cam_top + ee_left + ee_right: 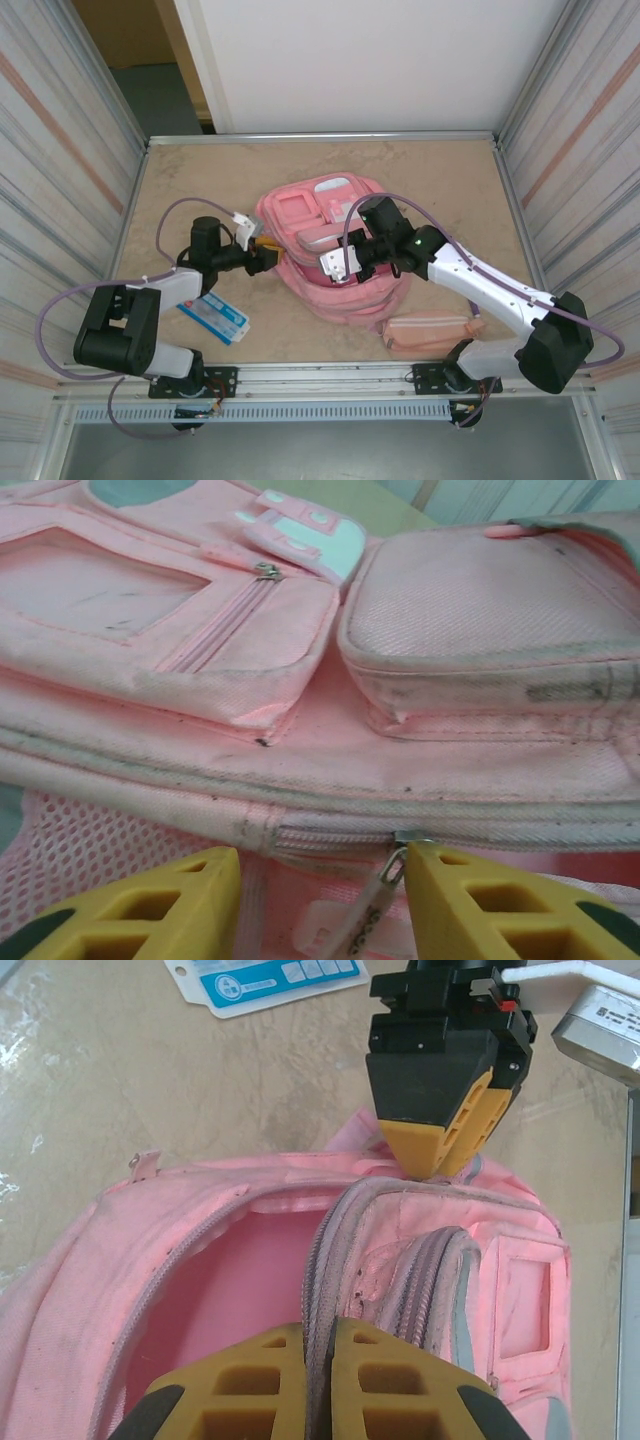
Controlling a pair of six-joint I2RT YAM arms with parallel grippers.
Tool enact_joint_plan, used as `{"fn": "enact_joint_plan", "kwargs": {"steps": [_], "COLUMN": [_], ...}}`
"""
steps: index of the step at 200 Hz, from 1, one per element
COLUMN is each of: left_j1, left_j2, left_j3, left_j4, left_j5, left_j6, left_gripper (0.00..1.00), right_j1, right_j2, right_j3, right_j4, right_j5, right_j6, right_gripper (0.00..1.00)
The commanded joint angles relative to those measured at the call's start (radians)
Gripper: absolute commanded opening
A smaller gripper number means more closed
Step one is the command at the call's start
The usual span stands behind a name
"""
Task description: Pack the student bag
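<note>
Right pincer (318,1335): is squeezing fully shut on the zippered rim (322,1250) of the bag (300,215), holding it up so the main compartment is gaping.
Left pincer (320,865): is standing partly open, straddling the zip pull (375,905) without clamping it, probably lining up to draw the zip.
Bag: is lying mid-tabletop (200,170), pockets upward.
Pouch (430,335): is waiting at the near edge, toward the right corner.
Card (213,318): is lying toward the near left corner.

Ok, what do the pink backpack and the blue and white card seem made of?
The backpack: soft woven fabric, matte, going by the visible weave and slack folds; its mesh pocket looks like open netting. The card: probably coated paper or thin plastic, flat and printed.
</note>
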Motion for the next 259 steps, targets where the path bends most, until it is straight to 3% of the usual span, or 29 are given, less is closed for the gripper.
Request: {"fn": "enact_joint_plan", "kwargs": {"steps": [1, 72, 88, 113, 140, 200, 218, 259], "left_j1": [0.002, -0.042, -0.042, -0.025, 0.011, 0.044, 0.044, 0.044], "left_j2": [0.001, 0.024, 0.015, -0.006, -0.040, -0.009, -0.016, -0.027], "left_j3": [-0.008, 0.025, 0.022, 0.015, -0.001, -0.013, -0.008, 0.002], "left_j4": [0.013, -0.118, -0.116, -0.080, -0.041, 0.005, 0.004, -0.006], "left_j5": [0.055, 0.060, 0.039, 0.008, 0.015, 0.056, 0.067, 0.094], "left_j6": [0.029, 0.052, 0.050, 0.023, -0.014, -0.056, -0.063, -0.058], "left_gripper": [0.46, 0.46, 0.37, 0.14, 0.00, 0.00, 0.20, 0.18], "right_j1": [-0.004, -0.006, -0.006, -0.003, -0.005, 0.003, 0.003, 0.007], "right_j2": [-0.011, -0.004, 0.006, 0.008, 0.016, 0.013, 0.011, 0.024], "right_j3": [0.047, 0.042, 0.043, 0.042, 0.051, 0.051, 0.047, 0.069], "right_j4": [-0.008, 0.001, 0.008, 0.005, -0.008, -0.038, -0.034, -0.057], "right_j5": [-0.046, -0.035, -0.040, -0.041, -0.035, -0.009, -0.021, -0.021], "right_j6": [-0.006, 0.002, 0.002, 0.005, -0.004, -0.017, -0.014, -0.015], "right_gripper": [0.00, 0.00, 0.00, 0.00, 0.00, 0.00, 0.00, 0.00]}}
